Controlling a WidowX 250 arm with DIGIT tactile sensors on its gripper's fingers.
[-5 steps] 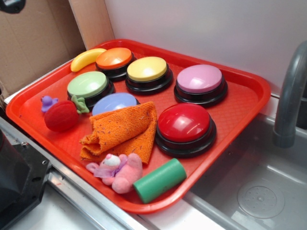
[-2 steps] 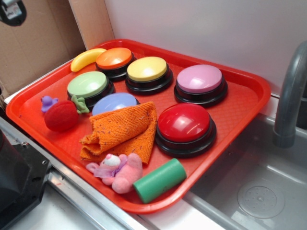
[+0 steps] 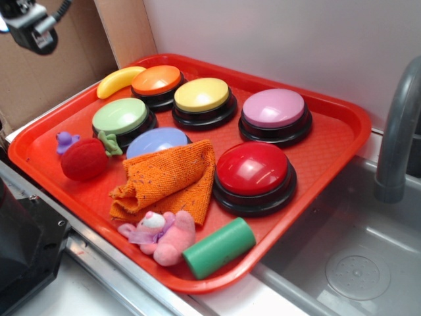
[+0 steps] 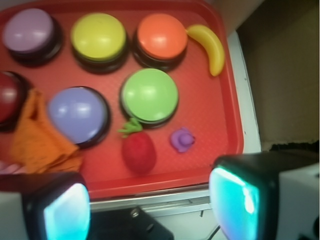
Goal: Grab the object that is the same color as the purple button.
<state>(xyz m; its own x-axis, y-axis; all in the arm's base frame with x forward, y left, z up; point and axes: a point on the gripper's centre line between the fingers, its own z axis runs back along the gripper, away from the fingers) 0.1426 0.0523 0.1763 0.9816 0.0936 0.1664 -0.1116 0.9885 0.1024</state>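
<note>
Red tray [image 4: 227,95], purple duck [image 4: 182,139] just beyond open pincer [image 4: 150,205]

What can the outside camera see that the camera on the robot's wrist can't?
Only the exterior view shows the whole pink plush animal, the green cylinder, the grey faucet and the sink.

Only the wrist view shows the gripper close up, its two fingers spread apart with nothing between them.

Both show the red tray, the purple button, the tiny purple toy, the red strawberry, the banana and the orange cloth.
</note>
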